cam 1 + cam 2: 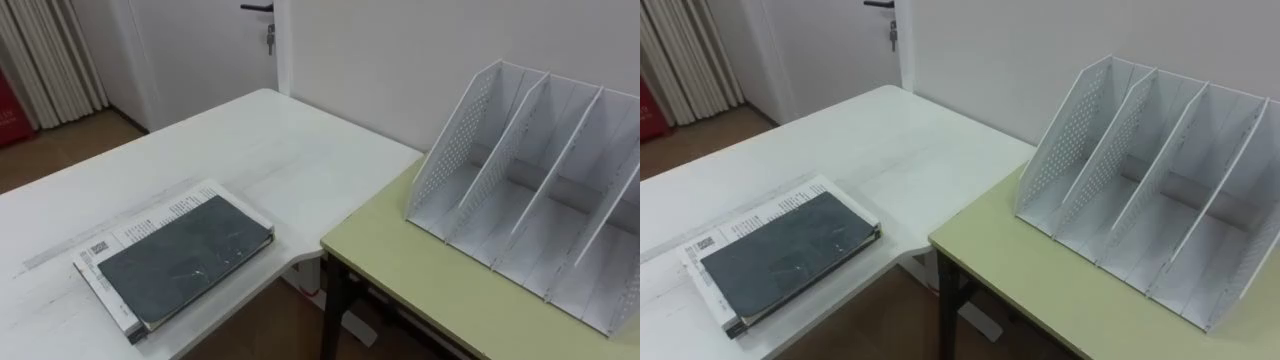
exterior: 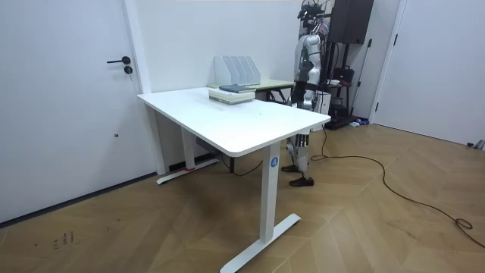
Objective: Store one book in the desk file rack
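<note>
A book with a dark grey cover (image 1: 180, 255) (image 1: 785, 255) lies flat near the front edge of the white table (image 1: 250, 150), on top of a white printed book or sheet. The white file rack (image 1: 460, 135) (image 1: 1060, 140) stands on the green desk (image 1: 400, 270) to the right, its slots empty and open towards me. In the room view the robot stands behind the white table by the green desk, with the book (image 2: 233, 92) and the rack (image 2: 235, 70) before it. Its left hand (image 2: 297, 92) hangs low at its side.
The white table and the green desk (image 1: 1010, 270) meet edge to edge. A wall runs behind both, with a door (image 1: 200, 50) at the far left. A dark stand with equipment (image 2: 348, 45) is behind the robot.
</note>
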Robot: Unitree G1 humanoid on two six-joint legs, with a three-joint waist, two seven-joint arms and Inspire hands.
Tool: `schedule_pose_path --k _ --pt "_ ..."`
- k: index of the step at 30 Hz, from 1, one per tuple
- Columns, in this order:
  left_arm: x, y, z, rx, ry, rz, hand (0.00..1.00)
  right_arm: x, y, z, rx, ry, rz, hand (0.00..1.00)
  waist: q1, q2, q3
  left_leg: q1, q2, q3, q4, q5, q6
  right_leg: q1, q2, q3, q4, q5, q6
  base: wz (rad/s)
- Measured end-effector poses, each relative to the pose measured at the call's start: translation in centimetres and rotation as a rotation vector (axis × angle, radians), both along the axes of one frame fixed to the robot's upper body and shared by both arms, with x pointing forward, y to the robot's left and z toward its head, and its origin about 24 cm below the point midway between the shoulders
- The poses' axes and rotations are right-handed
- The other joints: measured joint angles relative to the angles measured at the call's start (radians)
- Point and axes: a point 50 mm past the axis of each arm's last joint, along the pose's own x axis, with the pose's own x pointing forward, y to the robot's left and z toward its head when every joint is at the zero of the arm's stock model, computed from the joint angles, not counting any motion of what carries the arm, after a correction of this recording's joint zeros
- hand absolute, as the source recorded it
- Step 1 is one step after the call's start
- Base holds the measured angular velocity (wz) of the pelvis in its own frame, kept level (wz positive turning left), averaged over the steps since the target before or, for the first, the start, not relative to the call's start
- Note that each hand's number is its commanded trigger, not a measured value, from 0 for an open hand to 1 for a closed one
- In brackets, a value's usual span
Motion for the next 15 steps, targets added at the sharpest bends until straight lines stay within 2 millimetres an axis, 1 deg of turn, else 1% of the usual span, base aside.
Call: schedule_pose_path --k 11,15 --pt "0.3 0.1 0.0 0.012 -0.002 -0.086 0.0 0.0 -0.1 0.0 -0.022 -0.013 0.003 0.0 -0.002 0.002 0.0002 -0.001 0.001 -0.003 0.0 0.0 0.0 0.0 0.0 -0.001 -0.001 0.0 0.0 0.0" --pt "1.4 0.1 0.0 0.02 -0.024 -0.13 0.0 0.3 -0.1 0.0 -0.02 -0.028 0.007 0.0 -0.002 0.006 0.0003 -0.001 0.001 -0.004 -0.001 0.0 0.0 -0.001 0.0 -0.001 -0.001 0.0 0.0 0.0"
